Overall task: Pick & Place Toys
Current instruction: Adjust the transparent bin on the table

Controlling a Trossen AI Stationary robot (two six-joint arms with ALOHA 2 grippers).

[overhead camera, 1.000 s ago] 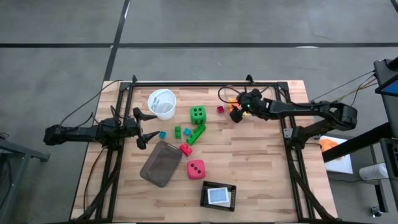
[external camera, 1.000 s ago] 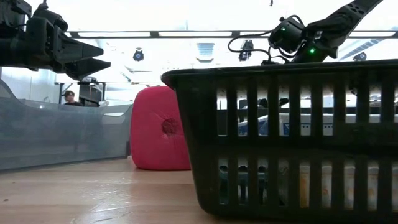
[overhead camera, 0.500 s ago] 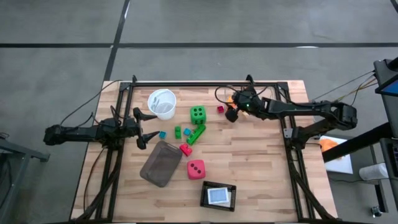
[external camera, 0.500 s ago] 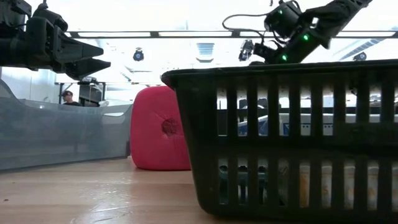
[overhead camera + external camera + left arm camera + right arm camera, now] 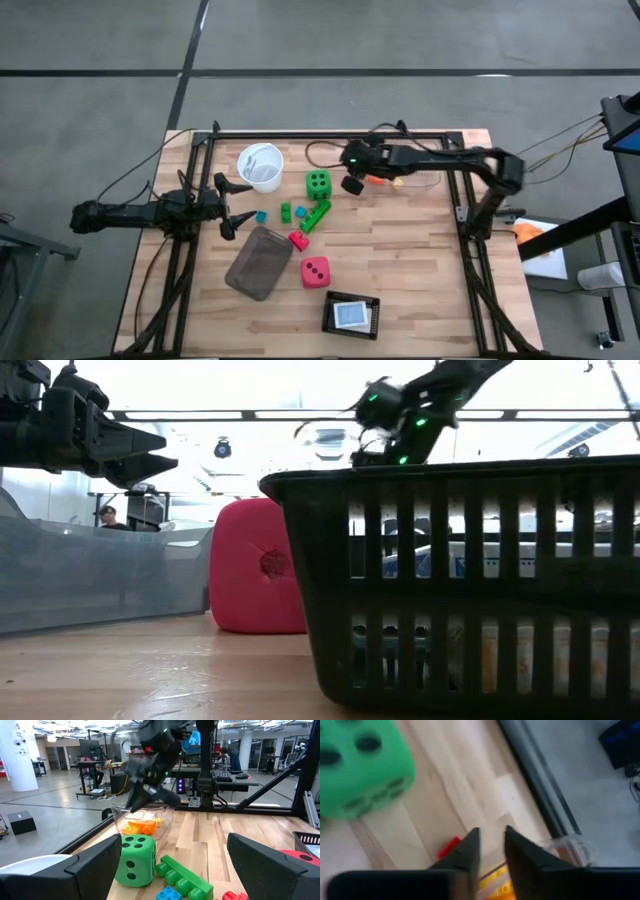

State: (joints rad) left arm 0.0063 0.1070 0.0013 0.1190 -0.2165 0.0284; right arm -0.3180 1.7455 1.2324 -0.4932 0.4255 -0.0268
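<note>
My right gripper (image 5: 350, 184) hangs above the table between the green die (image 5: 318, 183) and the clear box (image 5: 405, 180). Its fingers stand a narrow gap apart with nothing between them (image 5: 490, 837). A small red brick (image 5: 449, 847) lies on the table just beside them. Orange and yellow bricks (image 5: 141, 826) lie in the clear box. My left gripper (image 5: 240, 207) waits wide open at the table's left. A long green brick (image 5: 316, 214), small green, blue and red bricks and the pink-red die (image 5: 315, 271) lie on the table in the middle.
A white cup (image 5: 261, 166) stands at the far left. The flat grey tray (image 5: 259, 262) lies near the left gripper. A black basket (image 5: 351, 314) stands at the near edge and fills most of the low view (image 5: 450, 580).
My right gripper has swung from above the clear box toward the table's left and now hangs next to the green die. Nothing on the table has moved.
</note>
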